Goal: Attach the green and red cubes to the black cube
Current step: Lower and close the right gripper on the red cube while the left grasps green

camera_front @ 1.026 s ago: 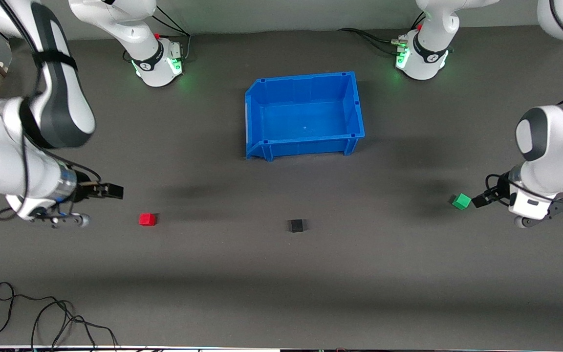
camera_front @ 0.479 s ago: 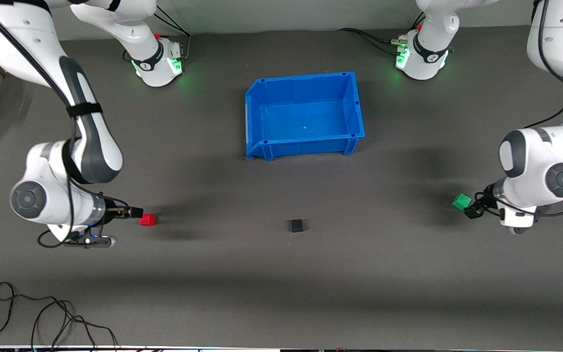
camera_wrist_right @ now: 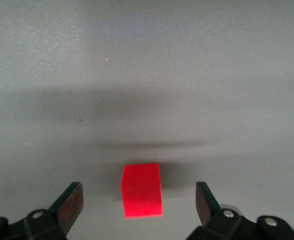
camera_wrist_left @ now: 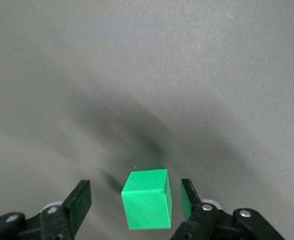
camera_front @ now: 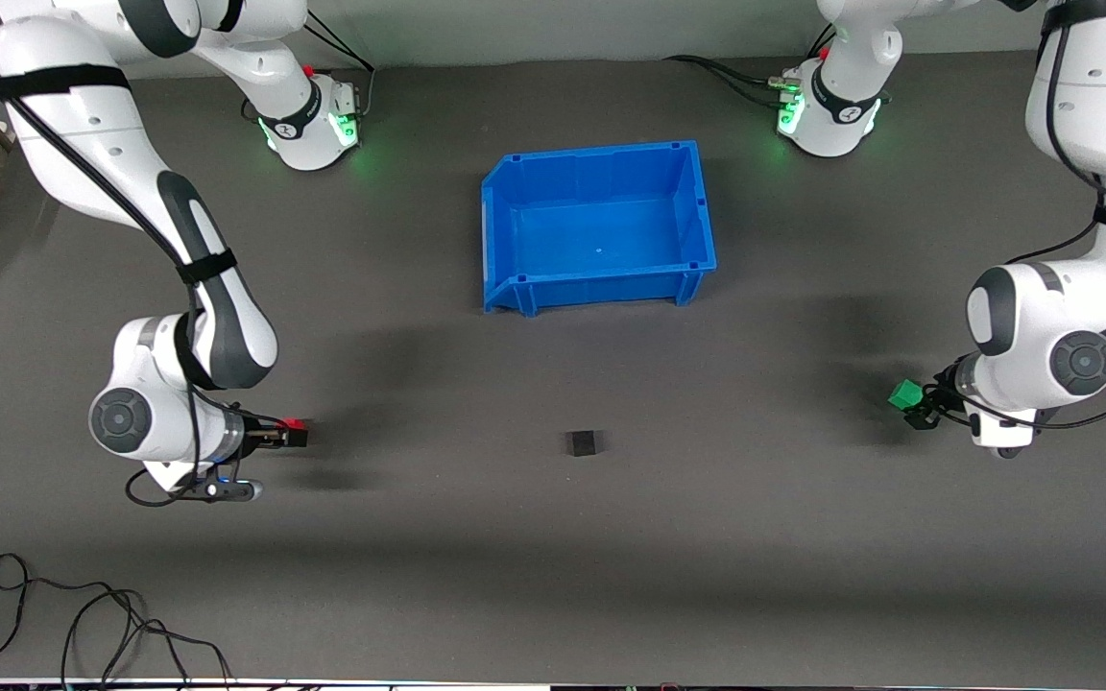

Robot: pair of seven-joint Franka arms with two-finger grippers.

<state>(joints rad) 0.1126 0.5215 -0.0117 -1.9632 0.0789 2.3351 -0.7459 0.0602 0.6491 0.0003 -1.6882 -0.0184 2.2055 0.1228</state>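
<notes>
While jaws gape, green cube (camera_wrist_left: 147,199) — red cube (camera_wrist_right: 142,190) — sit between.

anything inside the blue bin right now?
Nothing visible: the blue bin shows a bare blue floor with one tiny pale speck. Only a strip at the foot of the wall nearest the front camera is hidden. All three cubes sit outside on the mat.
</notes>
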